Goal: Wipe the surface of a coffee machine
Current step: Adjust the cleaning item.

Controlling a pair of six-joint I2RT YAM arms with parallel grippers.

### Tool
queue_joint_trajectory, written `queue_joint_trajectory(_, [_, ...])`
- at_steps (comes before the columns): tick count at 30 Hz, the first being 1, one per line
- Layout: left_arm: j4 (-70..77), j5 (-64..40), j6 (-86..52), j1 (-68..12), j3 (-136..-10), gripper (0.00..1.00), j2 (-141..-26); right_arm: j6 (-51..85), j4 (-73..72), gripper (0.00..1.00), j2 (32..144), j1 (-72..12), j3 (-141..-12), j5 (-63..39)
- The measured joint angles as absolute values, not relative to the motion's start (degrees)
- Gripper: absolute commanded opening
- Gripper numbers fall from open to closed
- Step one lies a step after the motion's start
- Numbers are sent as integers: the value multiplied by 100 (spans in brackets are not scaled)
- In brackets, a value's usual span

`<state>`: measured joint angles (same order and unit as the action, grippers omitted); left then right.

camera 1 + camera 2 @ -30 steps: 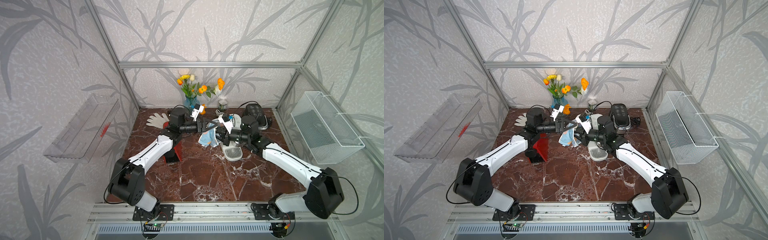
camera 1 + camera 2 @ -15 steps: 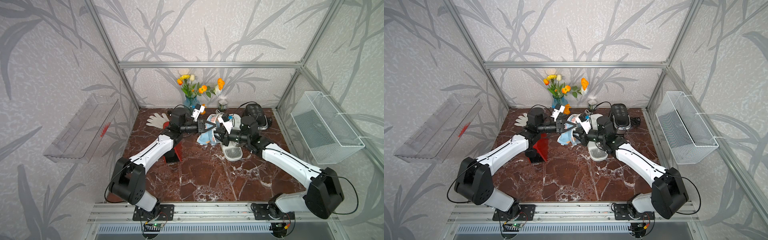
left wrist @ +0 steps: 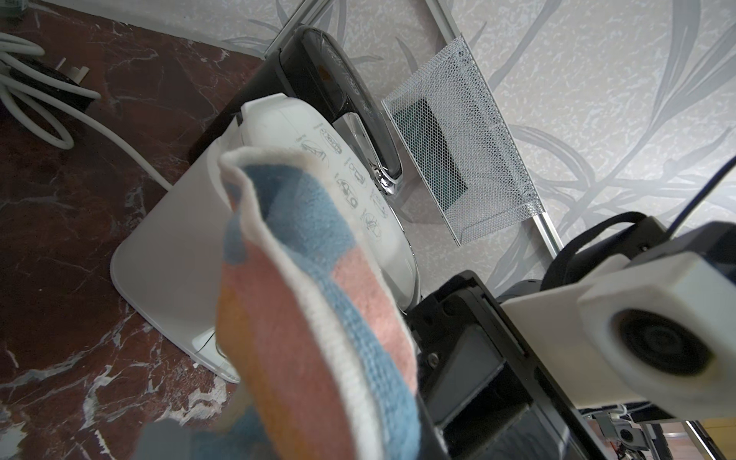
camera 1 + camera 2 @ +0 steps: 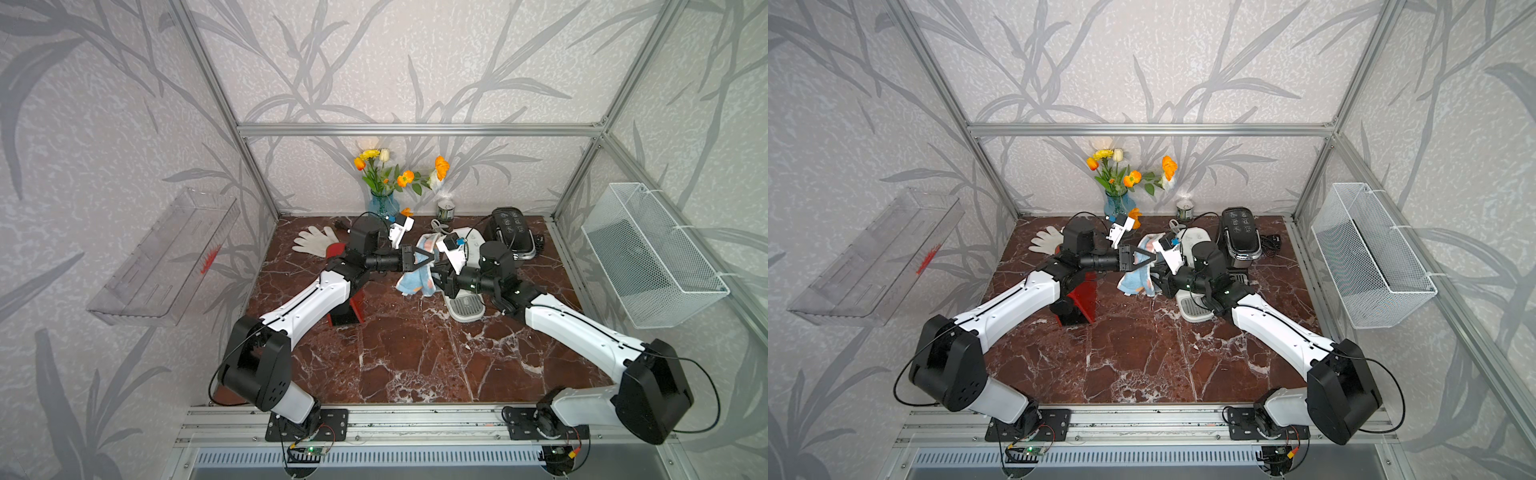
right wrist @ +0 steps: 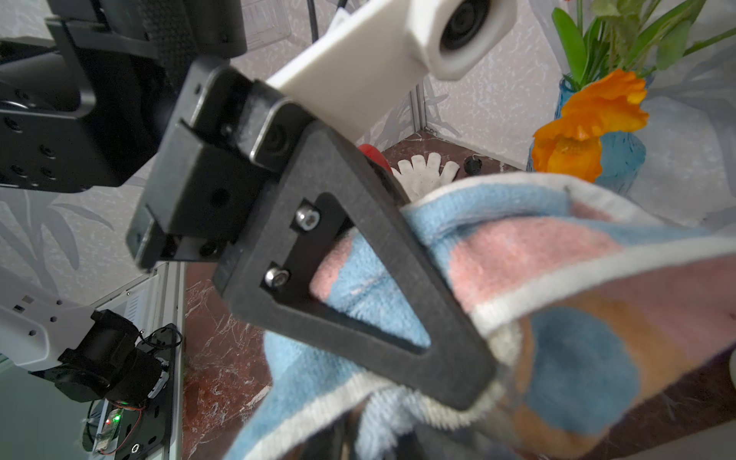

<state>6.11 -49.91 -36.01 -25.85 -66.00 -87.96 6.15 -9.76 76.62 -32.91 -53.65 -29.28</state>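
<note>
The white coffee machine point(image 4: 471, 239) stands at the back centre with its drip tray point(image 4: 464, 308) toward the front; its side and top fill the left wrist view point(image 3: 191, 239). A blue, pink and orange cloth point(image 4: 417, 278) hangs above the table just left of it. My left gripper point(image 4: 432, 259) is shut on the cloth's upper fold; its black triangular finger point(image 5: 358, 278) presses into the fabric. My right gripper point(image 4: 437, 277) meets the cloth from the other side. The cloth point(image 5: 557, 278) drapes over its jaws and hides them.
A black machine point(image 4: 512, 232) stands right of the white one. A blue vase of flowers point(image 4: 383, 203), a small can point(image 4: 444, 211) and a white glove point(image 4: 313, 241) line the back. A red-and-black object point(image 4: 349, 307) sits under my left arm. A wire basket point(image 4: 648, 257) hangs on the right wall.
My left gripper was already holding the cloth a second ago and still holds it. Both arms have stayed nearly in place.
</note>
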Motion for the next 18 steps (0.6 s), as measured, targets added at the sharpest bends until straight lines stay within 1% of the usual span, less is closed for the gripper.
queue_joint_trajectory(8, [3, -4187, -3310, -2418, -6582, 0, -8739, 644, -871, 22, 6722, -2860, -5048, -1962])
queue_joint_trajectory(18, [-261, -3667, -3159, -2414, -6582, 0, -8742, 1011, -1079, 23, 6110, -2357, -4257, -1452])
